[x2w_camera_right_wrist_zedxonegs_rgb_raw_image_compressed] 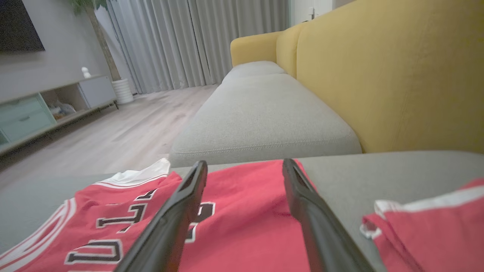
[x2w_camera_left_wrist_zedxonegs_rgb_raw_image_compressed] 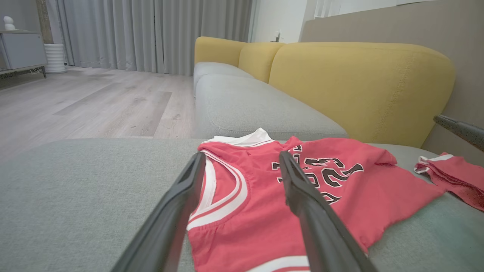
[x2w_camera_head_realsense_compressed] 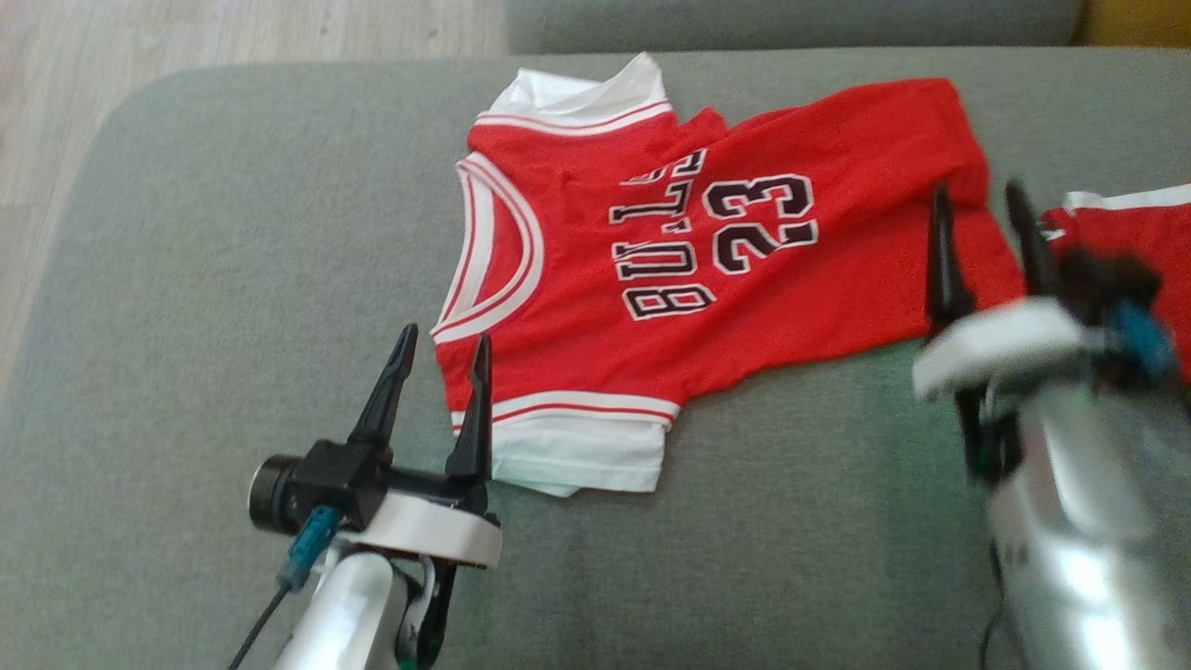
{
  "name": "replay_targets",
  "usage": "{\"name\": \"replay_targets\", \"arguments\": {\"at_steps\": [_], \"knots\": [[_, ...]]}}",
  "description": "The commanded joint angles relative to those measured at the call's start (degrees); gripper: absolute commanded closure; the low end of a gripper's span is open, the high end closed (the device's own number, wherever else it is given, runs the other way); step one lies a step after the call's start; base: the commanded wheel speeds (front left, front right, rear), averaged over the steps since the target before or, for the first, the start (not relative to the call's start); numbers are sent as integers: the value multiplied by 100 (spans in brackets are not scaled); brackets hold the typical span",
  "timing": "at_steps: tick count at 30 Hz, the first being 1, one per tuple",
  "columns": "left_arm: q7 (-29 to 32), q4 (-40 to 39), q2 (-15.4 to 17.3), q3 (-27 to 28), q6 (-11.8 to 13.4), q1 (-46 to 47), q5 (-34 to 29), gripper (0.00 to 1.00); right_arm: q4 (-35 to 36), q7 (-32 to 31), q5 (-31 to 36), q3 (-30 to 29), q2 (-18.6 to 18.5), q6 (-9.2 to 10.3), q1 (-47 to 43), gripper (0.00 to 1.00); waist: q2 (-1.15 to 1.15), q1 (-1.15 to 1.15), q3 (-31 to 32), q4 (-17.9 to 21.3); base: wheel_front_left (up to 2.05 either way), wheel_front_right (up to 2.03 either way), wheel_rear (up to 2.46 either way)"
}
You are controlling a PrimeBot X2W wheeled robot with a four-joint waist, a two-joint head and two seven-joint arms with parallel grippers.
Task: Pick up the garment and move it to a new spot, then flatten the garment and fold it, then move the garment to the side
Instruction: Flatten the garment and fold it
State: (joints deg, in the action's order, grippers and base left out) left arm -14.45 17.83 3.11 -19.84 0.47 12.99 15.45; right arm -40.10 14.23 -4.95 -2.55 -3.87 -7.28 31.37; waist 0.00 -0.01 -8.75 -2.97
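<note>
Red jersey [x2w_camera_head_realsense_compressed: 595, 307]: black, white-edged print on chest. Reads "23" in lg digits, w/ arched word next to it. "BUL" clear, then a 2nd "L" and a last letter broken up by a crease toward the collar, not legible for sure. Lies sideways in head view, letters running up the pic. Left wrist view: "23" readable at a slant, word mostly hidden. Right wrist view: "UL" plain, next 2 letters partial, one digit half covered.

Right end effector [x2w_camera_head_realsense_compressed: 977, 191] blurred; second red garment [x2w_camera_head_realsense_compressed: 1135, 244] cut by right edge (arm [x2w_camera_head_realsense_compressed: 1070, 484] covers part).
</note>
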Motion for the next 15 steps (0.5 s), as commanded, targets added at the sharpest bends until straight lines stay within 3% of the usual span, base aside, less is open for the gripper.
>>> {"name": "replay_targets", "arguments": {"at_steps": [1,7,15], "knots": [[-54,-119,63,274,-19,16,-47,0,692,74,-521,342,95,-21,-521,0,0,1,142,131,0,0,0],[-55,42,144,349,-33,-58,-43,0,1913,75,-1233,835,98,-21,-1757,0,0,1,141,370,0,0,0],[310,478,350,362,3,308,-114,0,2286,73,-1254,943,99,-21,-1994,0,0,1,-28,572,0,0,0]]}}
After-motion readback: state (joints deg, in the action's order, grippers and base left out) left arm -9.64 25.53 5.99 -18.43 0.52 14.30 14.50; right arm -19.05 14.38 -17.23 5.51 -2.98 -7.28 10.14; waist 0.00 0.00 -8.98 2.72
